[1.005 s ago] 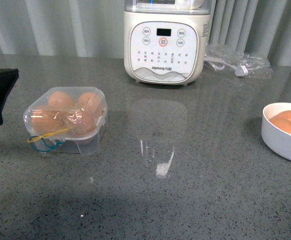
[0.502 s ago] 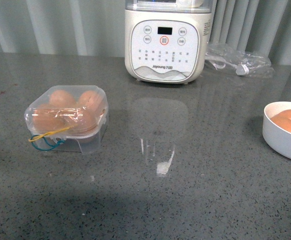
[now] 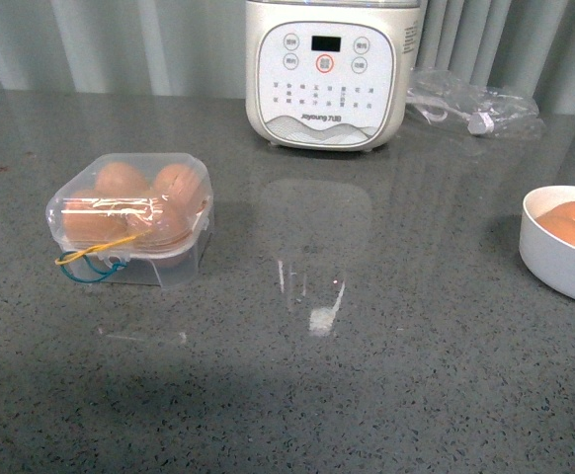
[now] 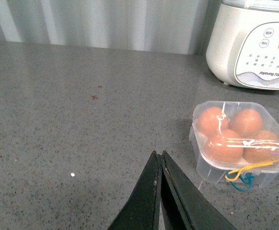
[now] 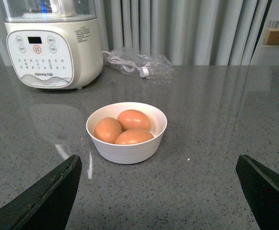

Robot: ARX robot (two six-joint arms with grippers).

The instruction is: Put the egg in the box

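- Right now my left end effector is sitting clenched, fingers pressed together with nothing between them, pointing up the middle of the left wrist frame.
- My right end effector is hanging released, its fingers spread wide at the lower corners of the right wrist frame, empty.
- Between those fingers and further up the frame, the white bowl is resting on the desk, holding three eggs; the nearest egg is lying with its long axis across the frame.
- At centre left of the front view, the box is sitting lid down, seemingly showing four eggs.
- Judging by that, my right arm is nearer the loose eggs, my left nearer the box.
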